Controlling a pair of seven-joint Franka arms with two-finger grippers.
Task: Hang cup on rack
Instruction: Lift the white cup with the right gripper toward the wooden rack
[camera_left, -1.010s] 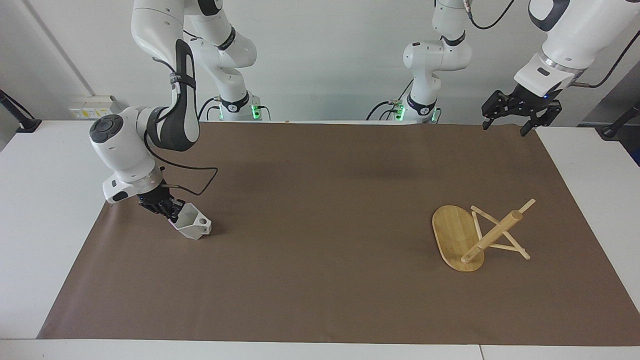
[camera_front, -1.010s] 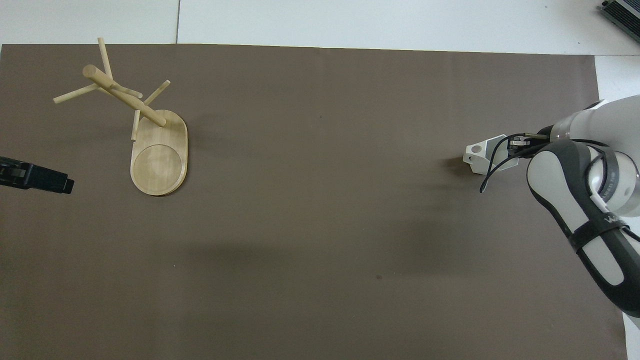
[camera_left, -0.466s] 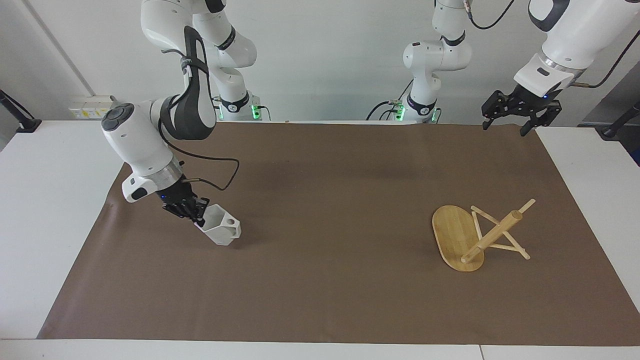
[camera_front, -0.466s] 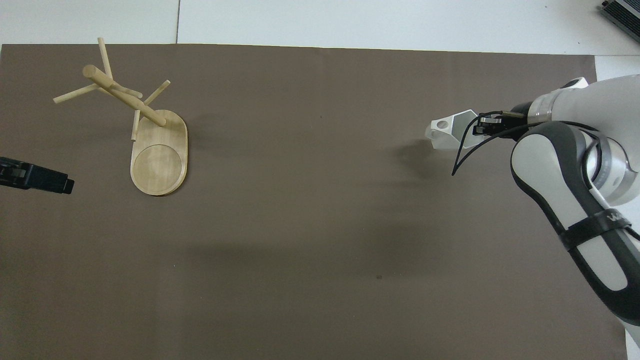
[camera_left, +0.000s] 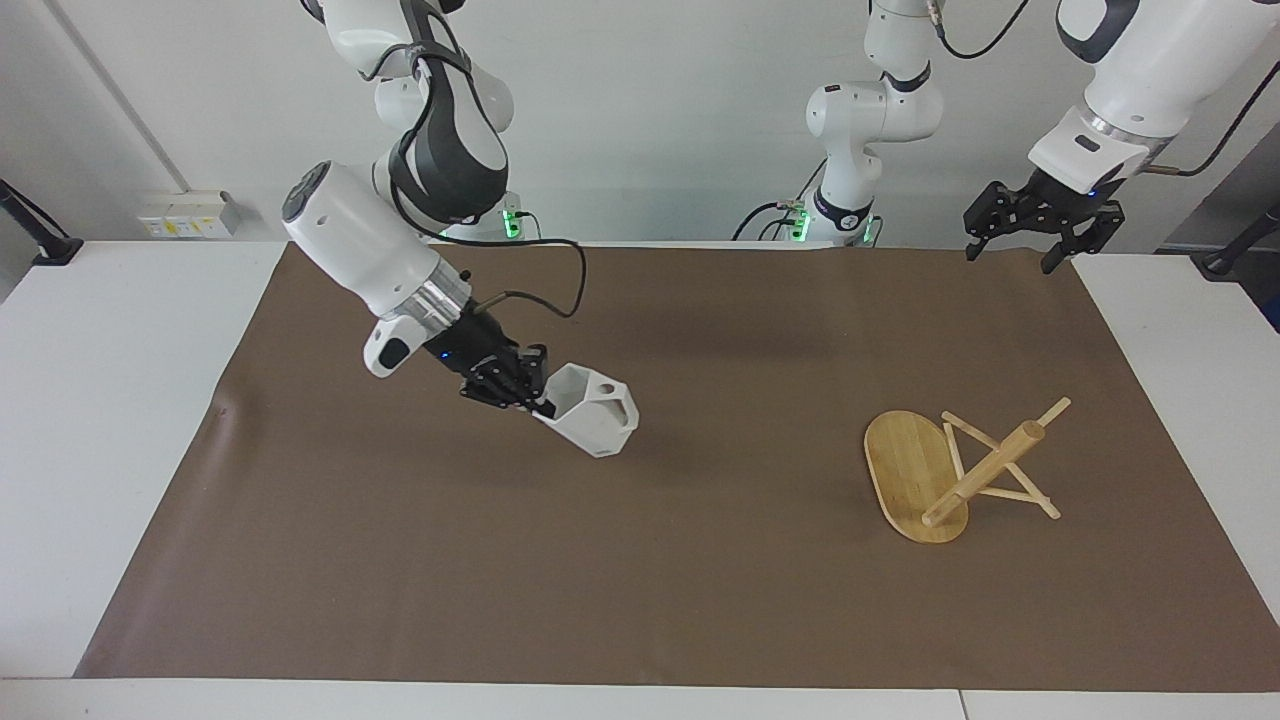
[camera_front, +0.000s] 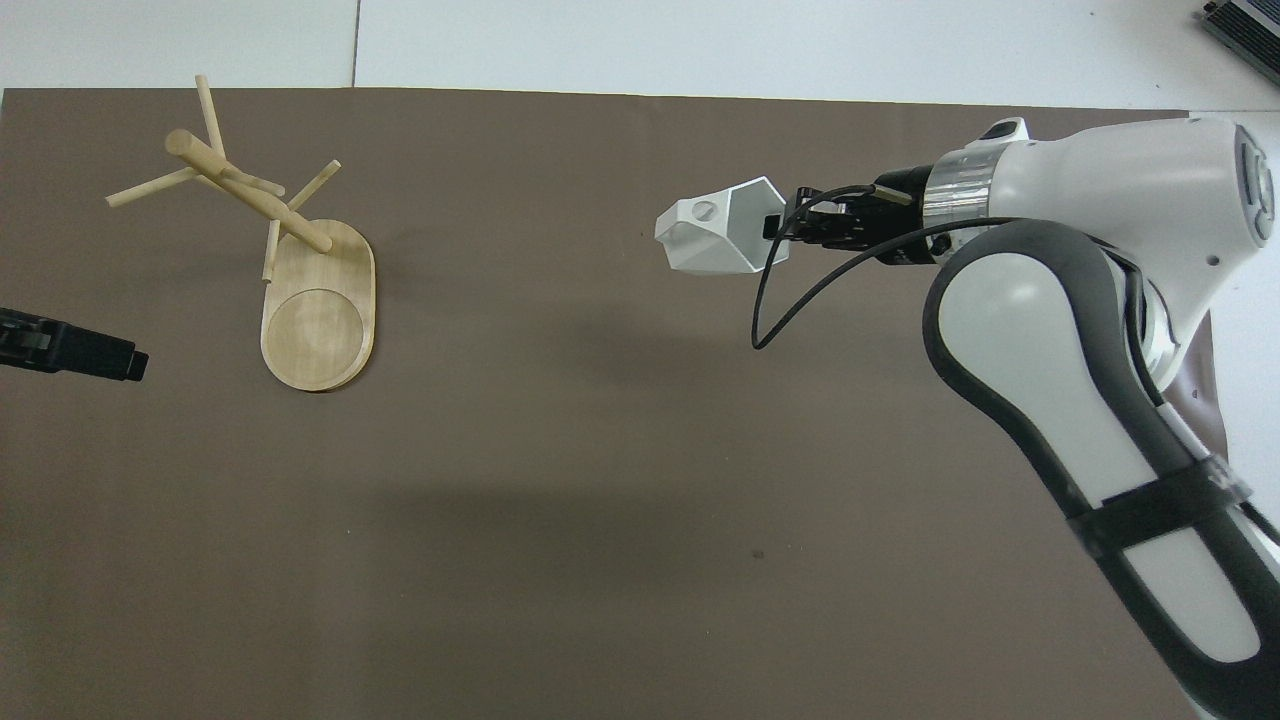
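My right gripper (camera_left: 533, 400) is shut on the rim of the white faceted cup (camera_left: 597, 413) and holds it tilted in the air above the brown mat, about midway along the table. The cup's handle (camera_front: 705, 211), pierced by a round hole, points toward the rack. The bamboo rack (camera_left: 975, 475) stands on its oval base (camera_front: 318, 318) toward the left arm's end of the table, its thin pegs bare. My left gripper (camera_left: 1008, 256) waits open, raised over the mat's edge at the left arm's end of the table. In the overhead view only the tip of the left gripper (camera_front: 100, 355) shows.
A brown mat (camera_left: 640, 580) covers most of the white table (camera_left: 90, 420). A black cable (camera_front: 790, 300) loops from the right wrist beside the cup.
The right arm has lifted the cup off the mat and carried it from the right arm's end toward the middle of the table. The left arm has not moved.
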